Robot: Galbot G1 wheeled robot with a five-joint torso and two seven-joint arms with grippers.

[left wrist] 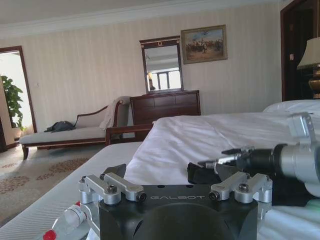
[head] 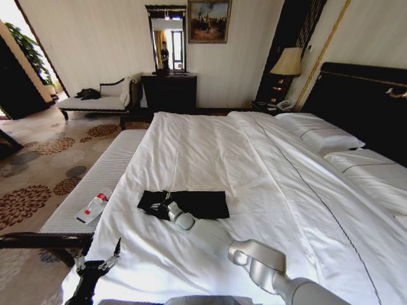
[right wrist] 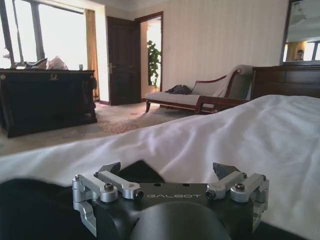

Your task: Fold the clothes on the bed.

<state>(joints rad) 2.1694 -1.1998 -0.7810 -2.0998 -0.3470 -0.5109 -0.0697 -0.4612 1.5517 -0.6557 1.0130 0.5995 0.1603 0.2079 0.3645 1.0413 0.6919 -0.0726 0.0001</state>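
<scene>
Nearest me: my right arm runs from the lower right of the head frame up to centre, ending in my right gripper (head: pixel 166 204) with jaws spread wide, resting low on the black garment (head: pixel 191 204)
Garment place: lower centre of the head frame, on the white duvet of the bed (head: pixel 254 165), nearer the left side edge than the pillows
Long axis: I judge it lies across the frame, left to right, and my jaws sit at its left end
Left gripper (head: pixel 97 262): lower left corner, fingers parted, off the mattress edge, apart from the cloth
Nearer arm: right, already at the cloth
Open room: bare duvet all round; bench (head: pixel 114 171) with a small bottle (head: pixel 93 207) just left of the bed edge
</scene>
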